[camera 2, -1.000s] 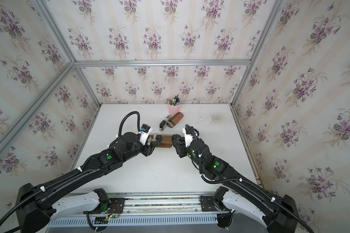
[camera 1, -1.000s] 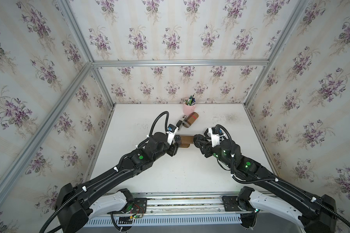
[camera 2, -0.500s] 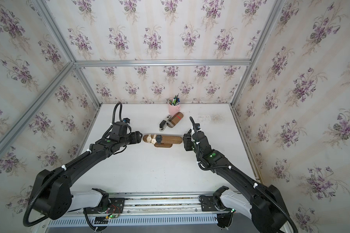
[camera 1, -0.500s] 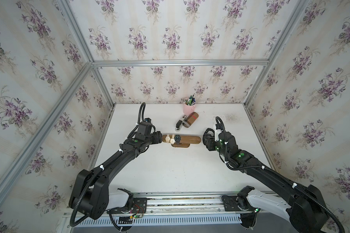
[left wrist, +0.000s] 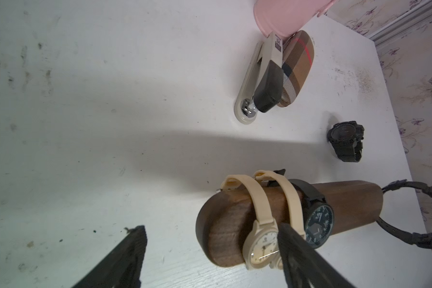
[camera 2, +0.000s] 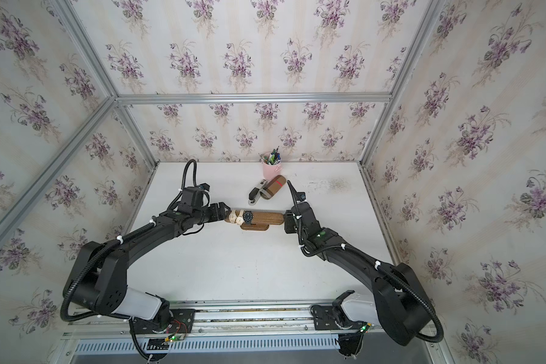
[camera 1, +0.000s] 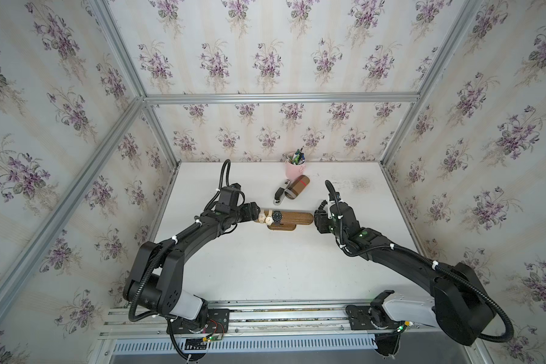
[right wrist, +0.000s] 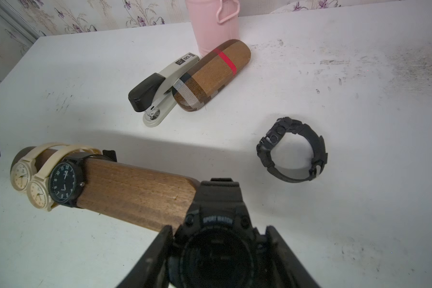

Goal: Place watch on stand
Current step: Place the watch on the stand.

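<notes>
The stand (camera 1: pixel 297 217) is a dark-brown wooden bar on a flat base, lying across the table's middle in both top views. Two cream watches (left wrist: pixel 262 246) and a dark-faced watch (left wrist: pixel 318 224) are strapped round its left part. My left gripper (left wrist: pixel 211 229) is open at the bar's left end (camera 1: pixel 254 213), one finger (left wrist: pixel 294 251) passing in front of a cream watch. My right gripper (right wrist: pixel 218 233) is shut on a black sport watch (right wrist: pixel 217 222) at the bar's right end (camera 1: pixel 317 217). A second black watch (right wrist: pixel 292 149) lies on the table behind it.
A pink cup (camera 1: pixel 294 168) with pens stands at the back. A tan plaid case (camera 1: pixel 298 187) and a grey-and-black stapler (camera 1: pixel 279 193) lie side by side in front of it. Patterned walls (camera 1: pixel 76 220) close in the white table (camera 1: pixel 265 268) on three sides.
Both arms have dropped and drawn apart from over the stand to its two ends. The left jaws have spread wider. The right gripper still holds the black watch.
</notes>
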